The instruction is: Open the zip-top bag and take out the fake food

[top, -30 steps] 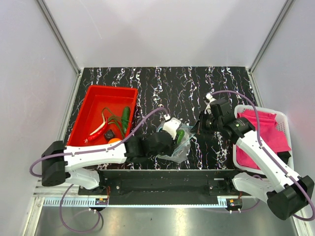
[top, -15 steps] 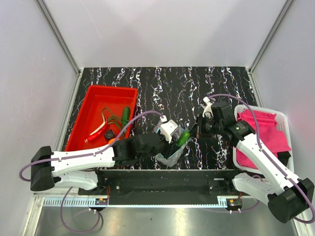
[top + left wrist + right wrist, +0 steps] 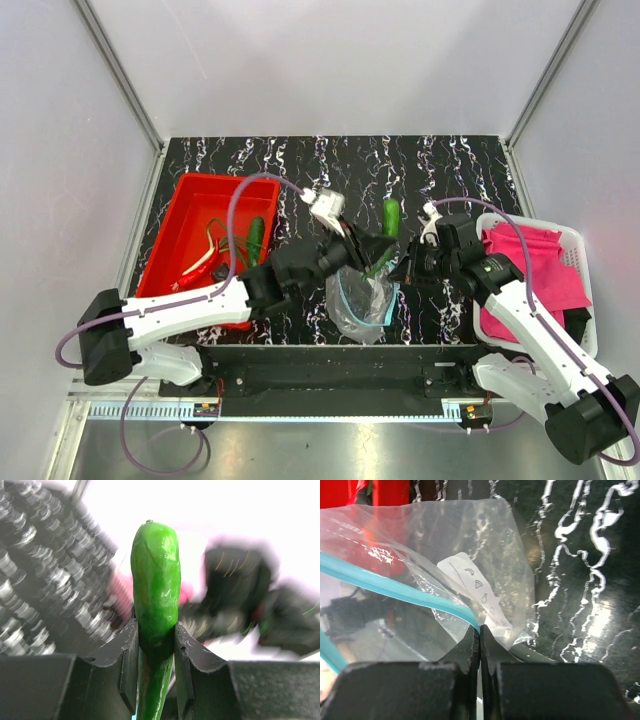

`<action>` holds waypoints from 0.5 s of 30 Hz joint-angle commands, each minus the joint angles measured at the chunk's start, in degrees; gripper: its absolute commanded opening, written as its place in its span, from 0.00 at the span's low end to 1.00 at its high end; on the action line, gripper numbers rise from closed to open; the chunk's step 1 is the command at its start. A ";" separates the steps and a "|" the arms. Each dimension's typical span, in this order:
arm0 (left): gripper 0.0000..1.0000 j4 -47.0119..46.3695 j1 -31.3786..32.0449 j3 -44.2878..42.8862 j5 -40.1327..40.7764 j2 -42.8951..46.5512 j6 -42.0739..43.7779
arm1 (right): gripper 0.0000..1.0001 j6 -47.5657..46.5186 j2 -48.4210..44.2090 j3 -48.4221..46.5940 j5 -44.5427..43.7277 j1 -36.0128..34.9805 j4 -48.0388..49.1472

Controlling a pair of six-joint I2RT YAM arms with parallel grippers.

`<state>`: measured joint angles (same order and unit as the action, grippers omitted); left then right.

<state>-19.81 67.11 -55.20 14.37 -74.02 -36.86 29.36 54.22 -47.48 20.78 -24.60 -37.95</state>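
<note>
Left wrist view: my left hand [image 3: 155, 630] is clamped on a green fake food piece [image 3: 155, 575], held above the zip-top bag [image 3: 358, 308] — my right hand [image 3: 480, 639] pinches its open zip edge. Other pieces lie in the red tray [image 3: 228, 180]; the bag looks empty — nearly done, I judge.

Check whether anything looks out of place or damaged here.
Nothing stands out. The bag is crumpled only because the right gripper pinches its edge, and the left gripper holds a green vegetable in the air.

Behind the green fake food [image 3: 155, 580] the left wrist view is all blur; the zip-top bag [image 3: 485, 545] runs off the right wrist view's left edge
</note>
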 commanded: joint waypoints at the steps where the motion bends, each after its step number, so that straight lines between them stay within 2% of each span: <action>1: 0.00 -24.20 -6.11 1.15 -12.50 -1.39 -11.82 | 0.00 2.35 -0.78 0.20 -7.39 0.26 -0.10; 4: 0.00 -13.72 -8.75 -0.61 -12.36 1.32 -9.30 | 0.00 3.07 -0.26 -1.20 -11.70 0.43 -0.36; 5: 0.00 -3.58 -9.62 -0.87 -10.26 4.12 -5.97 | 0.00 2.72 0.01 -2.86 -12.85 0.43 -0.54; 6: 0.00 1.57 -10.07 -1.31 -4.93 5.89 -4.38 | 0.00 1.58 0.80 -3.92 -14.00 0.43 -1.50; 7: 0.00 11.19 -11.72 -1.14 -1.83 7.30 -3.49 | 0.00 0.88 1.41 -4.98 -16.53 0.34 -1.94; 9: 0.00 20.03 -14.36 -0.61 5.47 11.25 -2.86 | 0.00 -1.31 3.25 -8.40 -20.31 0.43 -3.61; 10: 0.00 30.26 -17.86 -0.70 7.41 12.31 -3.30 | 0.00 -1.85 4.05 -9.55 -21.90 0.43 -4.14; 12: 0.00 38.49 -21.83 -0.35 11.72 14.16 -3.92 | 0.00 -3.08 5.98 -12.45 -25.06 0.43 -5.11; 13: 0.00 45.32 -25.94 0.35 13.39 14.60 -4.44 | 0.00 -3.43 6.60 -13.24 -26.13 0.43 -5.20; 15: 0.04 48.54 -30.09 2.02 15.77 15.39 -4.19 | 0.00 -4.40 8.52 -15.35 -29.02 0.43 -5.11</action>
<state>8.67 44.25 -54.76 20.03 -60.20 -41.87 28.47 60.05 -57.58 1.48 -24.40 -42.61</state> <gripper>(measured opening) 0.297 0.009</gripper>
